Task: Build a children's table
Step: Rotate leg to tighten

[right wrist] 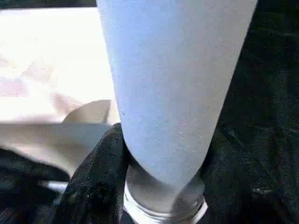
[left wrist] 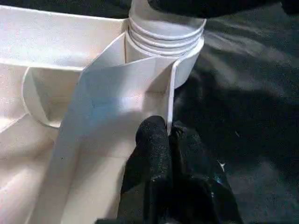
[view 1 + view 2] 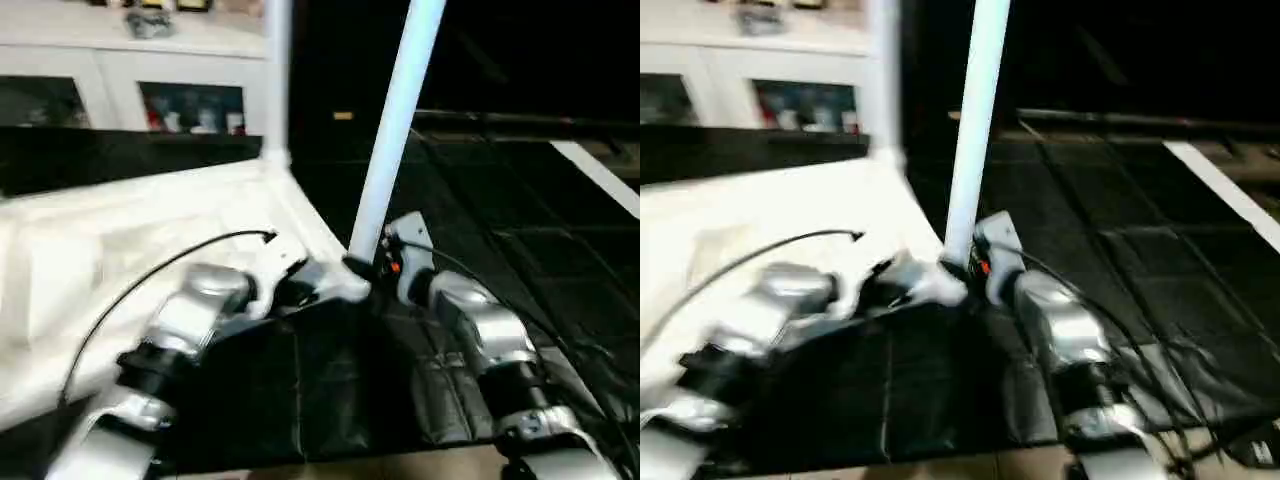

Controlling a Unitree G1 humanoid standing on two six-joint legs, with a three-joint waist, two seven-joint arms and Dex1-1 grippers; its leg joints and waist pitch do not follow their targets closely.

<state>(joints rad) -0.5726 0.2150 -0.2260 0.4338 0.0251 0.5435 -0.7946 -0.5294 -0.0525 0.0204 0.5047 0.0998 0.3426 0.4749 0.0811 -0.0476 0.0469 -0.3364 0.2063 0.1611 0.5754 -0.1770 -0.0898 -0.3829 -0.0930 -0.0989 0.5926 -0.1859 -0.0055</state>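
Head view: tabletop (image 3: 150, 230) upside down on the black floor mat (image 3: 480, 200); one leg (image 3: 397, 120) leaning at its near corner, right end effector (image 3: 368, 268) at its base; second leg (image 3: 277, 70) upright at far corner.

Left wrist: left end effector (image 2: 169, 140) clenched on tabletop rim beside the socket (image 2: 166, 44).

Right wrist: right end effector grasping leg base; open mat beyond.

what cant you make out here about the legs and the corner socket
- Head views: top of the leg held by the right gripper is cut off by the top edge.
- Far leg: likewise cut off; its seat is blurred.
- Left wrist view: whether the leg is fully screwed into the corner socket; a dark shape hides the joint above the threads.
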